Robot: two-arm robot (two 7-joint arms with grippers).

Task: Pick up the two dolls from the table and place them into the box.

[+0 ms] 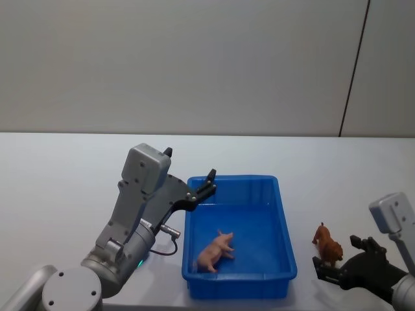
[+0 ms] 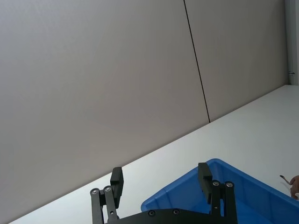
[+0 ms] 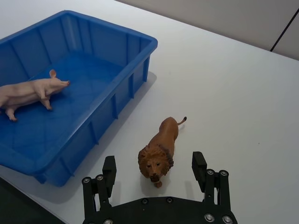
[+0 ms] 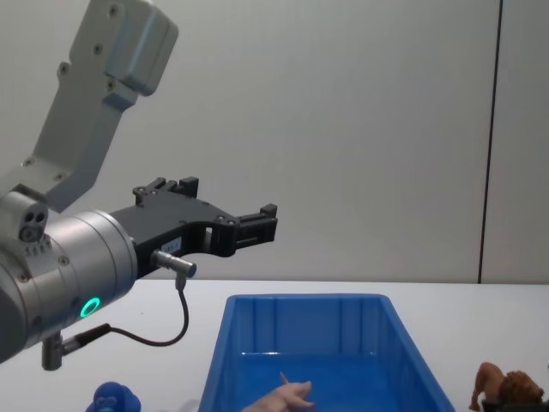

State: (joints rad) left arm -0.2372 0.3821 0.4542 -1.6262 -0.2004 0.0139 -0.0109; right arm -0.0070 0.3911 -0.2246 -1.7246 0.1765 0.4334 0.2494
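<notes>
The lion (image 3: 159,151) stands near the worktop's front edge, just right of the box (image 3: 105,114). Its head faces the right gripper (image 3: 154,159) and its body runs almost straight away from it. That gripper is spread wide, fingers lined up either side of the head, not touching. The left gripper (image 2: 160,170), wide and empty, hovers over the box's far left corner. A pink pig (image 3: 28,91) lies inside.

Looks like a robotics lab or test room: a plain white table (image 1: 65,168) lies under the left gripper (image 1: 189,163), and beyond it stands a bare grey panelled wall (image 1: 194,65) with one dark seam (image 1: 353,71).
</notes>
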